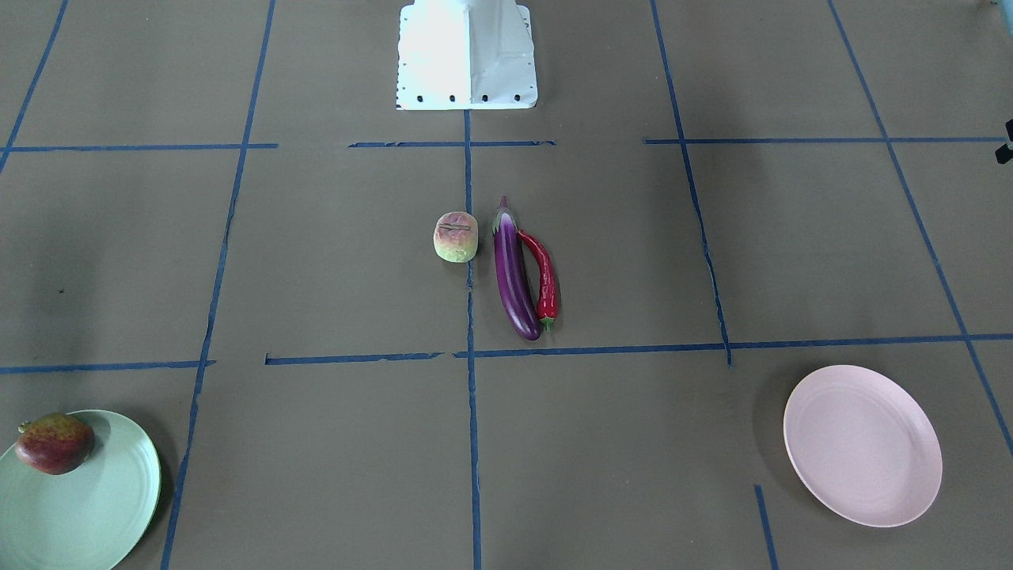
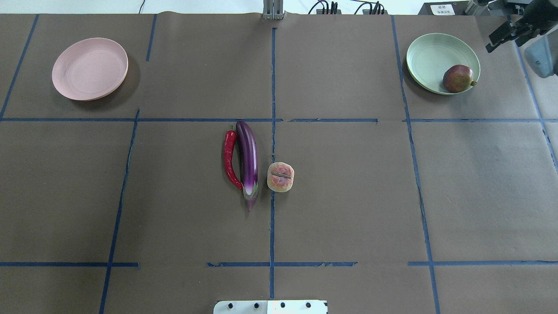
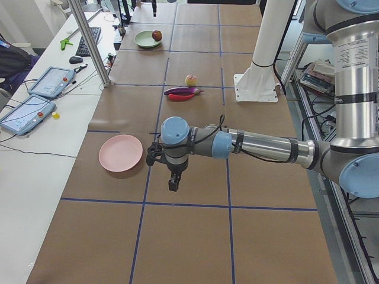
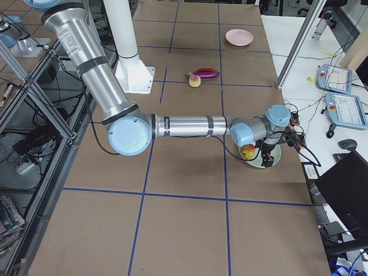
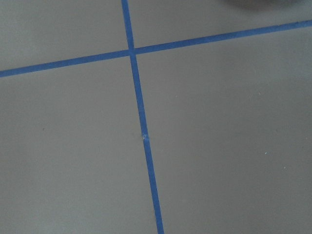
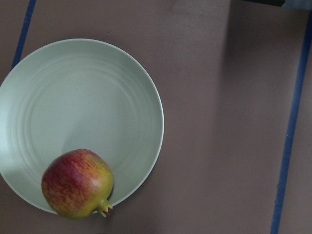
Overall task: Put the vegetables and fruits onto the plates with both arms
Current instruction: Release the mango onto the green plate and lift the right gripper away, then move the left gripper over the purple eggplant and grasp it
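The purple eggplant (image 2: 247, 159) lies at the table's middle with the red chili pepper (image 2: 229, 159) touching its side. The pale fruit (image 2: 280, 177) sits just beside them. The dark red pomegranate-like fruit (image 2: 457, 78) rests on the mint green plate (image 2: 431, 56), also in the right wrist view (image 6: 78, 183). The pink plate (image 2: 89, 69) is bare. My right gripper (image 2: 503, 43) hangs beside the green plate, fingers apart, holding nothing. My left gripper (image 3: 173, 180) hovers over bare table near the pink plate (image 3: 121, 152); I cannot tell whether it is open or shut.
Blue tape lines (image 5: 141, 126) divide the brown table. The white robot base (image 1: 467, 55) stands at the table's robot-side edge. Tablets and a keyboard (image 3: 35, 94) lie on the side desk beyond the table's far edge.
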{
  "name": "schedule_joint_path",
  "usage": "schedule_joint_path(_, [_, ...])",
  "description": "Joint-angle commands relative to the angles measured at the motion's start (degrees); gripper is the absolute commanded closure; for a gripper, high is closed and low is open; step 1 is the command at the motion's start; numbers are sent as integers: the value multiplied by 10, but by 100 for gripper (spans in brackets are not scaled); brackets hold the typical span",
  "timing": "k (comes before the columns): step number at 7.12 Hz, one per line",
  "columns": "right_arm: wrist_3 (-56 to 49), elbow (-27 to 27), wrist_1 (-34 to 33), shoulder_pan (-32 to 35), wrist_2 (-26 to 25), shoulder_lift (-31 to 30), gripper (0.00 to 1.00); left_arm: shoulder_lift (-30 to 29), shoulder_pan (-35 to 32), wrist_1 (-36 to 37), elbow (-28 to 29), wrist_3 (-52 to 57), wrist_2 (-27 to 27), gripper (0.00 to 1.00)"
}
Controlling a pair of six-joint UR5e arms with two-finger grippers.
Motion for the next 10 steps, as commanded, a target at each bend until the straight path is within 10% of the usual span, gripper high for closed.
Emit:
schedule_joint_path(1, [-1,118,-49,26,3,-91,0,-29,1,-34,-1,-1,-1,0])
schedule_joint_path(3, [-2,199,-51,31,2,-176,0,-87,13,-32,-11,-138,-1,0])
schedule_joint_path(7, [-2,270,-51,28,-7,-248,0,-205,250,-23,-38,-393,26,0])
schedule_joint_path(10, [1,271,-50,27,-6,-248,0,-369,428,-23,40,-705,173,0])
